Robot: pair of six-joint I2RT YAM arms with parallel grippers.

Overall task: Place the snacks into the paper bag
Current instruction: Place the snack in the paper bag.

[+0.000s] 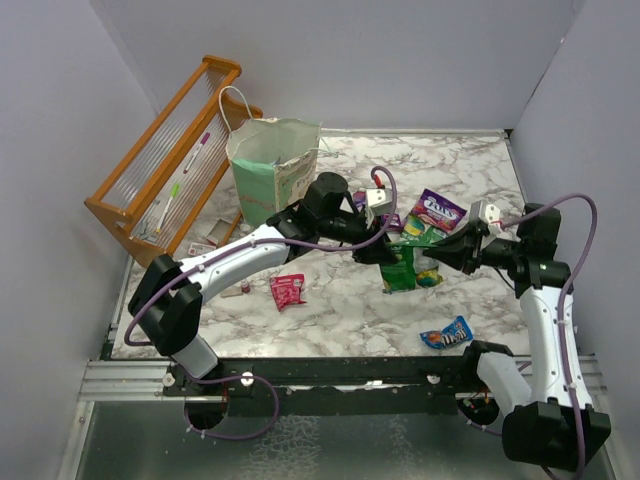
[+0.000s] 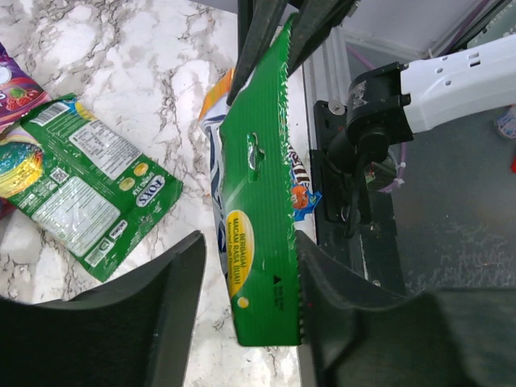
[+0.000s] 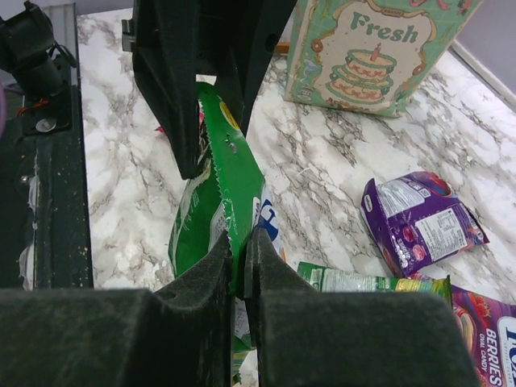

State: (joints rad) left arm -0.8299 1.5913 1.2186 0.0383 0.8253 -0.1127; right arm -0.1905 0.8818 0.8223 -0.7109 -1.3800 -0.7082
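A green serrated snack packet (image 2: 258, 201) hangs above the marble table between both grippers. My right gripper (image 3: 239, 242) is shut on one edge of it (image 3: 230, 161). My left gripper (image 2: 250, 242) is open with its fingers on either side of the packet's other end; one finger touches it. In the top view the packet (image 1: 400, 272) is at the table's middle, with the left gripper (image 1: 385, 250) and the right gripper (image 1: 425, 257) on either side. The mint-green paper bag (image 1: 275, 170) stands open at the back left, also in the right wrist view (image 3: 371, 48). Other snacks lie around: purple (image 1: 438, 210), green (image 2: 89, 181), red (image 1: 288, 290), blue (image 1: 447, 334).
An orange wooden slatted rack (image 1: 170, 150) stands at the far left beside the bag. A black rail (image 1: 330, 370) runs along the table's near edge. Grey walls close in the back and sides.
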